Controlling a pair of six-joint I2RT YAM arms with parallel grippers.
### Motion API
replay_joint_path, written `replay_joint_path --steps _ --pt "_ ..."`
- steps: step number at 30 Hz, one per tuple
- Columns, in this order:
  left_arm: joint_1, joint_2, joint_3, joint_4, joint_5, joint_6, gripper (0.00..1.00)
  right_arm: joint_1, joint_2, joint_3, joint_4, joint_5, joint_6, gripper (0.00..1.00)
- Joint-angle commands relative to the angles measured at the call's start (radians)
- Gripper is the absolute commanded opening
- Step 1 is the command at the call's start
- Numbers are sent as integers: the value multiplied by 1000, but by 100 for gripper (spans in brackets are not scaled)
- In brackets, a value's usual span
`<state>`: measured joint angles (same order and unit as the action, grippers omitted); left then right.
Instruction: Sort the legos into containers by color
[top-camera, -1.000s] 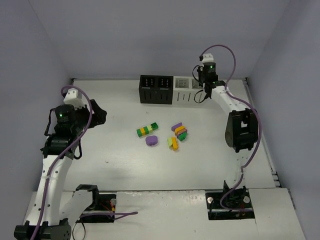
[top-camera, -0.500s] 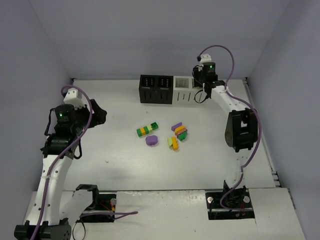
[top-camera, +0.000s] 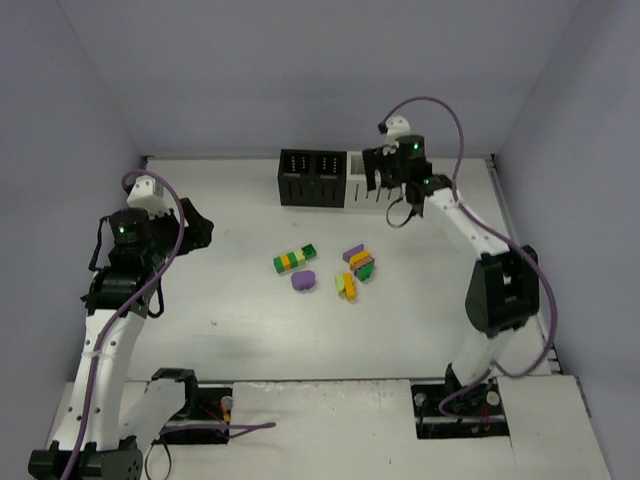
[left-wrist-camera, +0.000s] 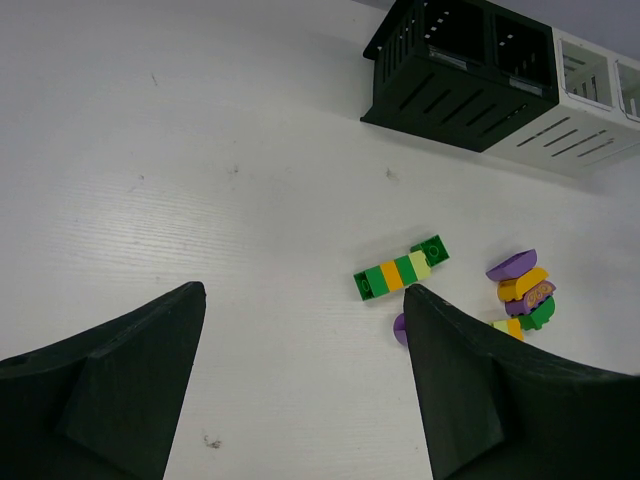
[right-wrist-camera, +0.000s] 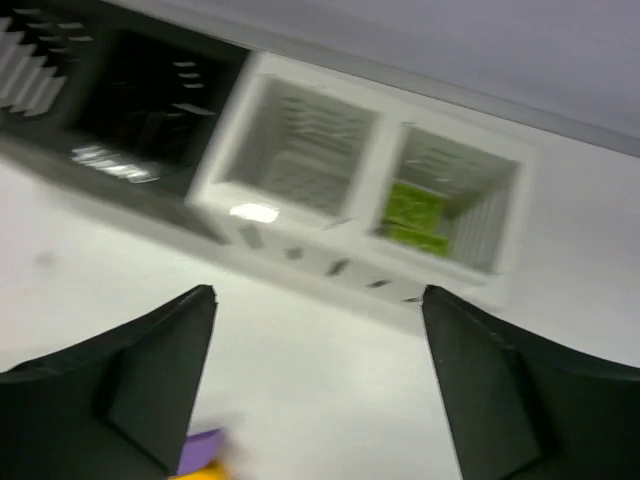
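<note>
Along the far edge of the white tabletop (top-camera: 250, 330), the right gripper (top-camera: 385, 183) is hovering over the white end of the row of four slotted plastic bins (top-camera: 312, 190), fingers spread, gripping nothing. What looks like a lime green brick (right-wrist-camera: 415, 215) is lying in the end white bin (right-wrist-camera: 462, 152). Green, purple and orange-yellow bricks (top-camera: 352, 270) are lying mid-table, bare tabletop around them. The left gripper (left-wrist-camera: 303, 292) is hanging spread, empty, well clear.

Table (top-camera: 240, 330): white and matte beneath me, finely streaked, with a few small dark specks (left-wrist-camera: 213, 441)
Back wall (top-camera: 300, 70): plain pale lilac-grey, meeting my table's far edge
Left wall (top-camera: 50, 120): same colour, close beside me
Right wall (top-camera: 590, 150): same colour
Light: soft, even, with faint shadows on the tabletop
</note>
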<state>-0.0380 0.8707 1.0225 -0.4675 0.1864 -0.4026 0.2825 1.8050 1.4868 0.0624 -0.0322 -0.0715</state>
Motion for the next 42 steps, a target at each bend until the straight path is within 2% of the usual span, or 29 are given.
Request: replay_joint_path --steps 1,2,3,6,14,21,30,31,33,34,36,40,42 --pt "9 -7 41 47 2 -4 74 124 -160 -88 48 -34 18 84" --pt "9 -7 42 46 1 -4 74 171 -173 -144 48 -34 32 86" --pt "9 -9 41 46 -1 -2 74 196 -194 -169 50 -41 45 94" --pt "9 -9 41 44 -7 -2 74 291 -203 -253 51 -57 72 100" --pt "9 -7 39 43 -11 1 74 497 -113 -335 45 -92 39 100" --pt "9 5 42 41 -7 1 74 561 -1 -329 68 -117 4 100" --pt "9 10 42 41 -2 1 74 566 91 -301 73 -126 -1 98" --pt "9 10 42 41 -2 -1 74 567 94 -304 74 -126 -4 96" --pt "9 10 42 43 -1 -1 74 567 96 -307 83 -124 -5 83" --pt "9 11 42 43 -1 -1 74 566 94 -309 92 -121 -7 73" --pt "9 11 42 43 1 -2 74 567 93 -313 102 -121 -8 62" --pt "9 13 42 43 2 -2 74 564 82 -321 105 -112 -14 30" --pt "9 13 42 43 2 -2 74 563 56 -333 108 -107 -17 20"
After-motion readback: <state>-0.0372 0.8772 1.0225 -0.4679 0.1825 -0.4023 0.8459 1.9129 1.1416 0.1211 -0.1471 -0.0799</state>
